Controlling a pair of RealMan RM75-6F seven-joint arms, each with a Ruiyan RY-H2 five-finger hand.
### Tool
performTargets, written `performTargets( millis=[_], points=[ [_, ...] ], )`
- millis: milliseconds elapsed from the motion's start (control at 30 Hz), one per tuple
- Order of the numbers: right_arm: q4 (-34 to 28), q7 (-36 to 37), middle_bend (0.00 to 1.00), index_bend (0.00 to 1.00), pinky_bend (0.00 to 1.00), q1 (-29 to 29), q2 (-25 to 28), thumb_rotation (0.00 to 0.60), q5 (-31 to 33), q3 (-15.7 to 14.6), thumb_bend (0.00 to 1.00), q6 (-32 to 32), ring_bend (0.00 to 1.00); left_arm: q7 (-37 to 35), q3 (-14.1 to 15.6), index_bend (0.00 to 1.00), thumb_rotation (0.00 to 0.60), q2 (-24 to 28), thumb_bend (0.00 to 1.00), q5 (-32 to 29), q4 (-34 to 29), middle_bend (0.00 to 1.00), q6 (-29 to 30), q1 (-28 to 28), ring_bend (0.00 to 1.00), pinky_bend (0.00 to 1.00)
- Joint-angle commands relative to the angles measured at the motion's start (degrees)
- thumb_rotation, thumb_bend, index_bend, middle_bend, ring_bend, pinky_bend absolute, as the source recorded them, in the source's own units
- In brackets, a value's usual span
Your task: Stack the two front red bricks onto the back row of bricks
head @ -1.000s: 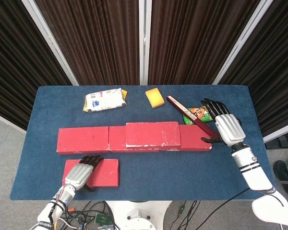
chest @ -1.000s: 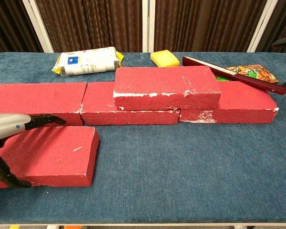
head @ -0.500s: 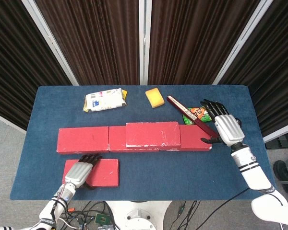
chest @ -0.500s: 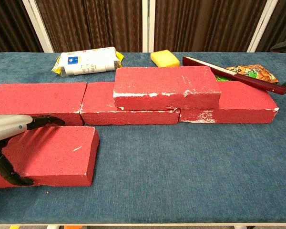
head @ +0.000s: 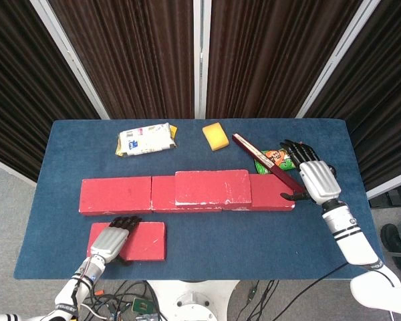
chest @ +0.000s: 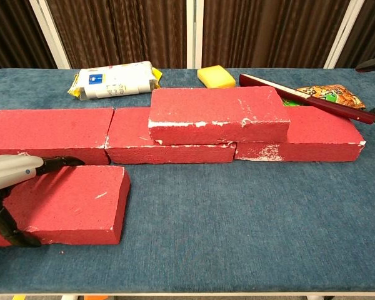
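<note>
Three red bricks form the back row [head: 117, 195] across the table's middle. A fourth red brick [head: 212, 186] lies stacked on the row's centre, and the chest view shows this stacked brick [chest: 217, 112] too. One front red brick [head: 147, 241] lies flat at the near left. My left hand [head: 112, 239] is open over it, fingers at its far edge and thumb against its near face in the chest view [chest: 9, 175]. My right hand [head: 313, 175] hangs open with spread fingers just off the row's right end.
Behind the row lie a white wipes pack [head: 144, 140], a yellow sponge [head: 215, 136], a snack packet [head: 275, 158] and a long dark red bar [head: 267, 164] that crosses the row's right brick. Blue cloth [head: 254, 241] covers the table in front of the row.
My left hand has settled slightly lower onto the front brick and its thumb has shifted along the near face. The brick and my right hand have hardly moved.
</note>
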Motion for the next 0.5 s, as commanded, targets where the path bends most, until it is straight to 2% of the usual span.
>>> performTargets(
  millis=[33,233,500],
  points=[
    [0.07,0.17,0.00,0.00,0.00,-0.08,-0.05,0.600,-0.02,0.00,0.00,-0.06,0.00,0.45,0.27,0.00,0.600,-0.31,0.00,-0.09,0.18,0.00,0.34,-0.10,0.00,0.03],
    [0.16,0.06,0.00,0.00,0.00,-0.09,-0.13,0.600,0.27,0.08,0.00,-0.47,0.00,0.94,0.50,0.00,0.600,-0.59,0.00,-0.52,0.38,0.02,1.06,-0.23,0.00,0.06],
    [0.22,-0.16,0.00,0.00,0.00,-0.05,-0.26,0.600,0.82,0.15,0.00,-1.09,0.00,2.19,1.09,0.00,0.600,-0.08,0.09,-1.58,-0.75,0.05,1.67,-0.54,0.04,0.15]
  ],
)
